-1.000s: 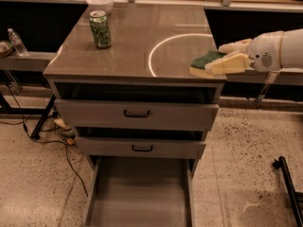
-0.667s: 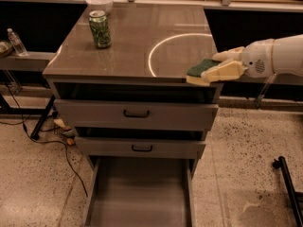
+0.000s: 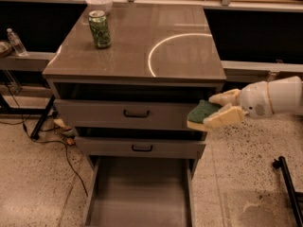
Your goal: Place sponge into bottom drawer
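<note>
Because the claw [image 3: 217, 110], clamped on the sponge [image 3: 200, 113], is now off the worktop [image 3: 142, 56] and level with the top drawer [image 3: 109, 113] front, only a lowering into the open bottom drawer [image 3: 139, 195] appears to remain.

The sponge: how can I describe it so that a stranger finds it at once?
Find the grey cabinet with three drawers and look at its right edge, level with the top drawer. There the claw, shut on the sponge, holds it in the air. It is a small block, dark green over pale yellow, unlike the tall green can on top.
</note>
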Controlling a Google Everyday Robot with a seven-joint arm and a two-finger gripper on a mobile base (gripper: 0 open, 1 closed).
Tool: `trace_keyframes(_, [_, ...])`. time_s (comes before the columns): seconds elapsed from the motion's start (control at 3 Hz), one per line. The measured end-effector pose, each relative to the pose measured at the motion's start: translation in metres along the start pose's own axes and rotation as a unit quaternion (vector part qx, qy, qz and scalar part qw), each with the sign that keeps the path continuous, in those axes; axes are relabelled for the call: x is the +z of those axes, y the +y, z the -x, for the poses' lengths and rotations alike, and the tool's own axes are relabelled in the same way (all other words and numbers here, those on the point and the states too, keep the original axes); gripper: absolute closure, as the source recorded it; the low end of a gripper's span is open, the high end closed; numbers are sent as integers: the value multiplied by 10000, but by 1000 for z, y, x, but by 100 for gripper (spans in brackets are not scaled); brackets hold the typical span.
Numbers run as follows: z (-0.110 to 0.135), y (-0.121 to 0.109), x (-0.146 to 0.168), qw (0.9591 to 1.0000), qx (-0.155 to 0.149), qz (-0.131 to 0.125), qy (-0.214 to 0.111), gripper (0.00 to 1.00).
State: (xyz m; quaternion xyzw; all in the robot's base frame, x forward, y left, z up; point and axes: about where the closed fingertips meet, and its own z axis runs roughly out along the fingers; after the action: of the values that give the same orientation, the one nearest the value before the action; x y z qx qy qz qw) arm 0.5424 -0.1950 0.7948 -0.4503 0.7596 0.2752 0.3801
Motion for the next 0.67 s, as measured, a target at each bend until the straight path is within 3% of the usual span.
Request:
trace_keyframes(0.33, [-18,33,-15,9996,-202,-148,127,100])
trace_keyframes(0.67, [-18,33,-15,9996,-202,-146,127,100])
